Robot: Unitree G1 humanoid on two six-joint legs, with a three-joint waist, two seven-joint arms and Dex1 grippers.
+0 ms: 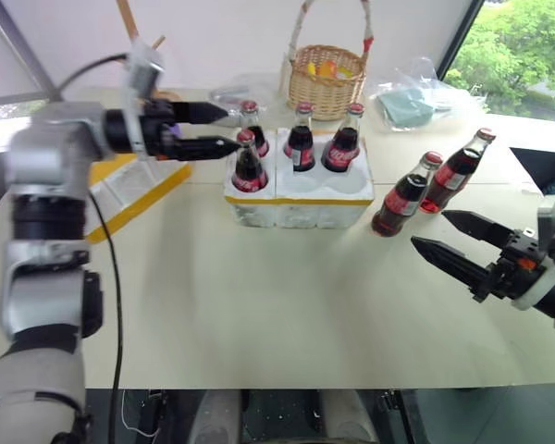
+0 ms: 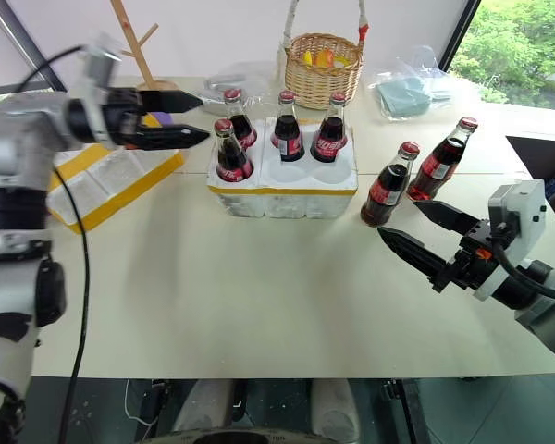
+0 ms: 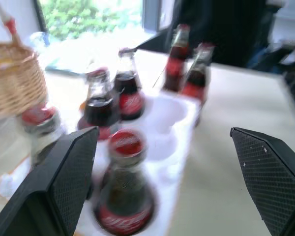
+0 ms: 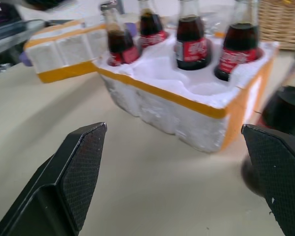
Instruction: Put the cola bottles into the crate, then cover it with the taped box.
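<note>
- Both sets of jaws stand wide apart and hold nothing: your left gripper point(image 1: 211, 129) hangs level just beside the crate's left end, your right gripper point(image 2: 418, 233) hangs well above the table's right side.
- Two cola bottles point(image 2: 385, 189) are not yet in the crate; they stand together on the table just right of it, leaning a little, long axes near upright.
- From your right jaws those two lie ahead and slightly left, near; your left gripper would have to reach across the whole crate, so your right arm looks the better pick.
- Your crate point(image 2: 282, 192) holds four bottles, with its two wells on the near right side bare.
- Your taped box point(image 2: 111, 180) lies left of the crate, under your left arm.
- Beyond the crate stands a wicker basket point(image 2: 325, 79).
</note>
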